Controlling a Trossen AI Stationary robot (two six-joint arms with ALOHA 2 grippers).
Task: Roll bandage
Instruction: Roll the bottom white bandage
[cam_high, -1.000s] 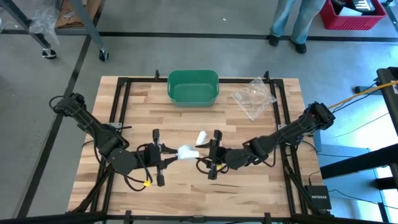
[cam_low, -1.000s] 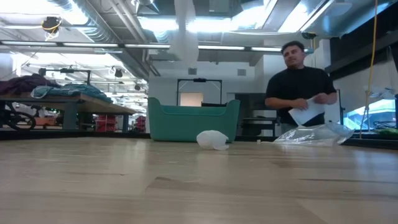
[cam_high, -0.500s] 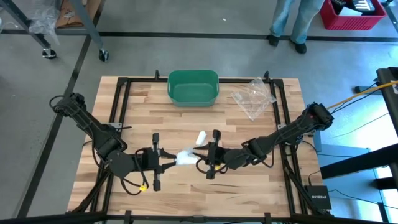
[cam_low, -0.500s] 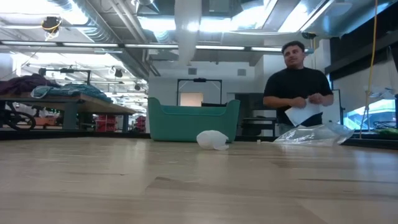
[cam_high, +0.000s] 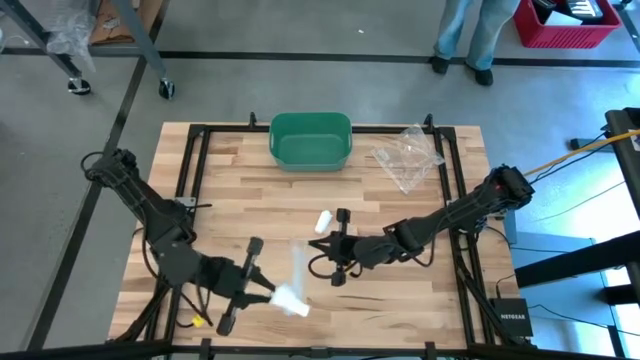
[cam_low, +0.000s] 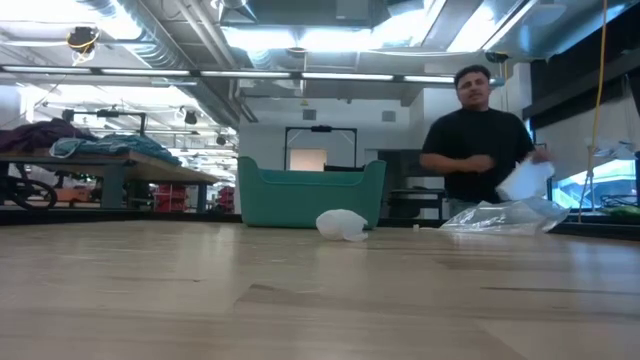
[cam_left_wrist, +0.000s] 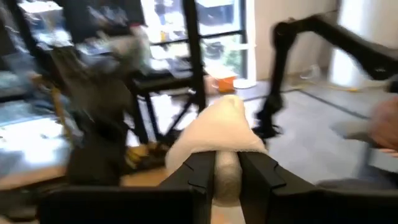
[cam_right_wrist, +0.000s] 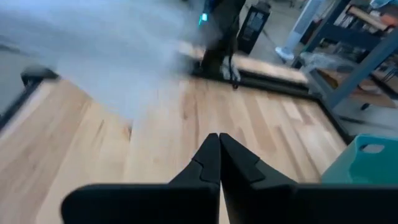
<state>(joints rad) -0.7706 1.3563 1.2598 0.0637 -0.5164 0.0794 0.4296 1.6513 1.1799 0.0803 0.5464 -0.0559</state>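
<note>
From above, the left gripper (cam_high: 268, 292) is held high near the front edge of the wooden tabletop (cam_high: 230, 190), its jaws clamped on a white bandage (cam_high: 288, 300) whose loose strip rises as a pale streak toward the middle of the table. The left wrist view shows what the overhead cannot: the bandage (cam_left_wrist: 217, 134) bulges as a rounded white wad just past the two dark fingers (cam_left_wrist: 198, 177), which pinch its narrower neck between them. The right gripper (cam_high: 336, 248) lies near the table's centre, well apart from the left one, and its wrist view shows the jaws (cam_right_wrist: 219, 149) pressed tip to tip with nothing between them, only bare wood ahead and a pale blur off to one side that may be the strip, though that cannot be told. A second small white roll (cam_high: 323, 221) rests on the wood just behind the right gripper; the low view shows it (cam_low: 342, 224) as a crumpled lump in front of the green bin (cam_low: 310, 193). That bin (cam_high: 311, 140) stands at the far edge, with a clear plastic bag (cam_high: 408, 155) beside it. Neither gripper appears in the low view, which instead shows a person (cam_low: 480, 140) in a dark shirt beyond the table, holding something white.
</note>
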